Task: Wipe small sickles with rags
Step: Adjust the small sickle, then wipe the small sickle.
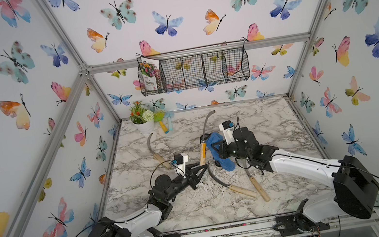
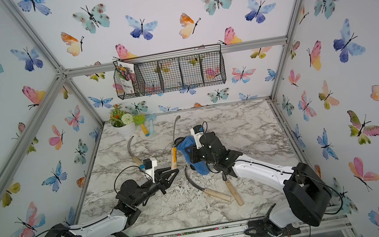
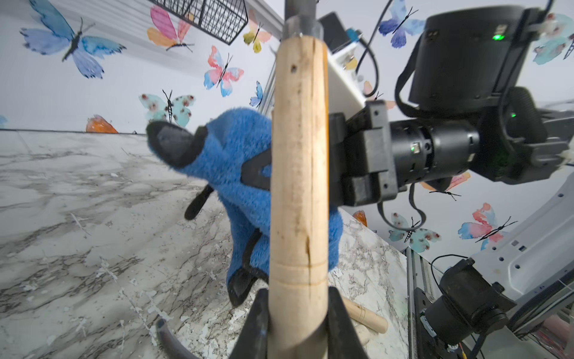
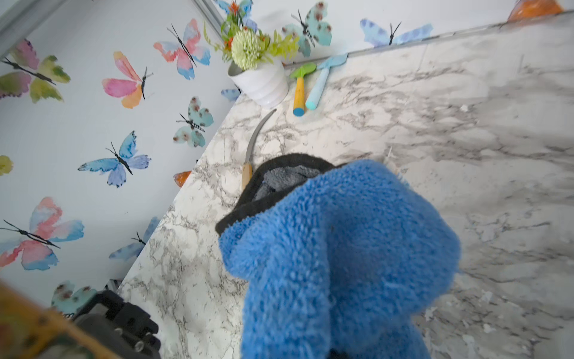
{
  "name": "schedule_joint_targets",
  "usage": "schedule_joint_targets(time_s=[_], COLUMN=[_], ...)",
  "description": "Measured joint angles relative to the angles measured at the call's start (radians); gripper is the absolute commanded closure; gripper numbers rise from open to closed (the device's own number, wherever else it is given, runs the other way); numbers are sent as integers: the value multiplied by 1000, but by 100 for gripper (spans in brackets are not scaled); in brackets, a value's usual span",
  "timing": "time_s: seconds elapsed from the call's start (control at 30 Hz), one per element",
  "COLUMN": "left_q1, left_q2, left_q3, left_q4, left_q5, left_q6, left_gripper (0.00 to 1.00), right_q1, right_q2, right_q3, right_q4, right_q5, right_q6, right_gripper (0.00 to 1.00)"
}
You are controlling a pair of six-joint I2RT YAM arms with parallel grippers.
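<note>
My left gripper (image 1: 203, 166) is shut on the pale wooden handle (image 3: 298, 186) of one small sickle (image 1: 202, 151). It holds the sickle off the table, with the grey blade (image 2: 175, 125) curving toward the back wall. My right gripper (image 1: 217, 149) is shut on the fluffy blue rag (image 1: 222, 155), which drapes over its fingers and hides them in the right wrist view. The rag (image 3: 236, 161) hangs right beside the held sickle, level with the top of its handle; contact cannot be made out. Three other small sickles lie on the marble table: one at the back left (image 1: 153, 150) and two at the front (image 1: 234, 188) (image 1: 260, 188).
A white flowerpot (image 1: 145, 125) stands in the back left corner. Beside it lie a yellow-handled toy tool (image 1: 162, 125) and a light-blue-handled one (image 1: 170, 123). A black wire basket (image 1: 201, 70) hangs on the back wall. Aluminium frame posts and papered walls close in the table.
</note>
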Motion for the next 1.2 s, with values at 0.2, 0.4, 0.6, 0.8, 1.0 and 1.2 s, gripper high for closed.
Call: schedule_joint_targets(time_s=[0.2,0.4,0.6,0.8,1.0,1.2], left_q1=[0,2,33,40,69,80], left_q2=[-62,14,196,248,338,338], left_q3=[-48,10,41,80,85,95], left_q4=[42,83,228,229,311,311], left_q5=[-53,-145,-145,-141,-94,-62], left_q6=[5,35,21,1,-45,-67], left_gripper=[100,100,100,100,100,100], right_q1=[65,89,93,92,93,93], right_q2=[55,127,133,121,97,105], right_q3=[27,24,-46,-79,-131,-174], right_q4=[-17,44,142,218,302,431], right_q5=[-76,-146,-171,-206,-212,-239], right_q6=[26,64,87,101,124,158], right_gripper=[98,98,98,98,98,98])
